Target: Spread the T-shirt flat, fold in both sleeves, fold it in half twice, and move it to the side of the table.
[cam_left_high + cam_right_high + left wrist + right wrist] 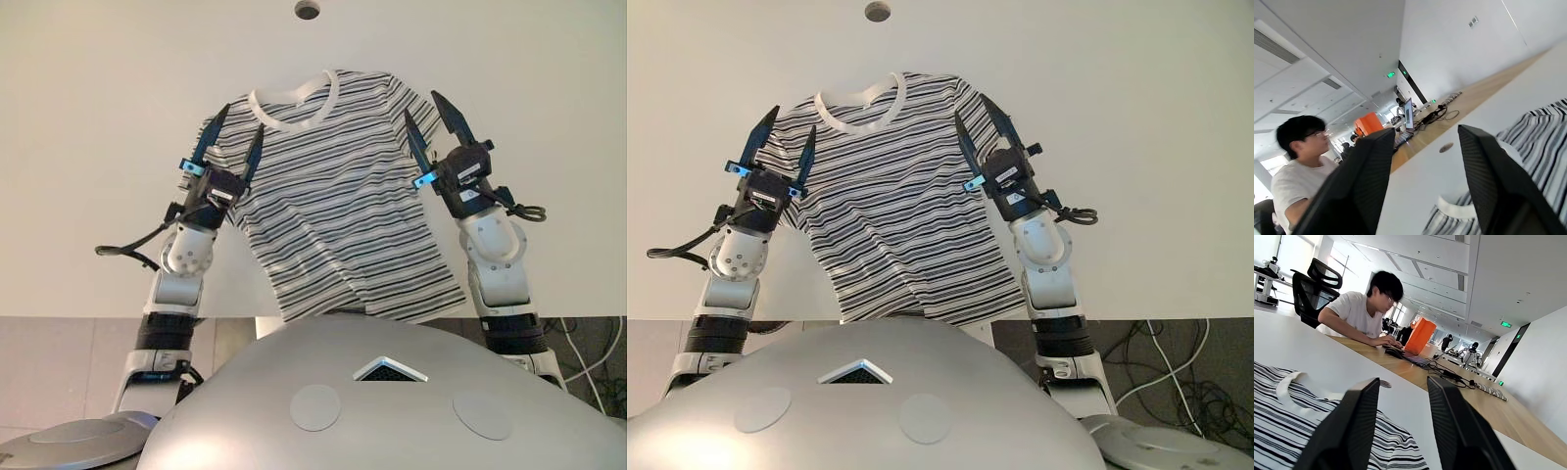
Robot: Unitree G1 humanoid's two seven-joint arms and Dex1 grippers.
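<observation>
T-shirt (333,196) lies face-up on white table (98,98), collar twd far side, hem at near edge, body slightly skewed, hem a bit rumpled.
L gripper (240,122) above the shirt's sleeve on robot's left, jaws wide apart, nothing held.
R gripper (423,108) above the other sleeve, jaws also wide, nothing held.
Progress: spread approx done. Sleeves look unfolded, so sleeve folds, both half-folds and move to side all remain. Est. early stage.
</observation>
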